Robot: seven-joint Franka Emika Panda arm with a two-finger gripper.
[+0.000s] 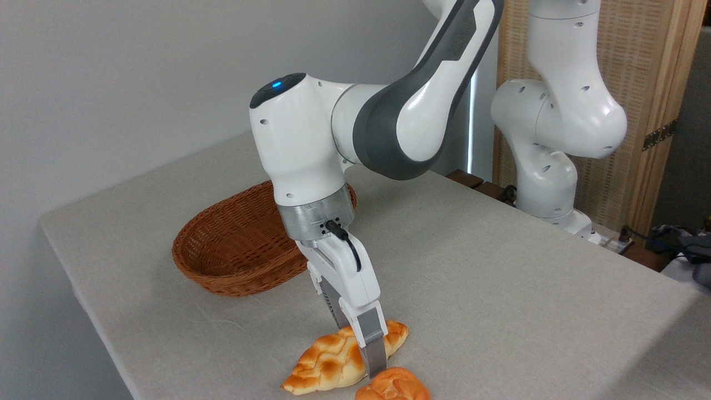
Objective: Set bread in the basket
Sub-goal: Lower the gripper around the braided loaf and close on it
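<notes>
Bread [333,361]: laid flat on the table [500,289], nearer the camera than the basket and well apart from it, one pointed end aimed toward the near table edge.
Basket [233,250]: set empty and open-topped behind the bread, so that the loaf can be lowered in from above.
Gripper [366,355]: brought down steeply over the bread's middle; a crosswise hold there is judged to keep the long loaf balanced.
Jaws: the near finger [376,355] is seen against the bread's camera-side flank, reaching to the table; the other finger is hidden behind it, so the bread is judged to lie between them. Whether they are pressed onto it cannot be told.
Bun [393,386]: touching or just beside the bread's near flank, right at the fingertip; it could be nudged.
</notes>
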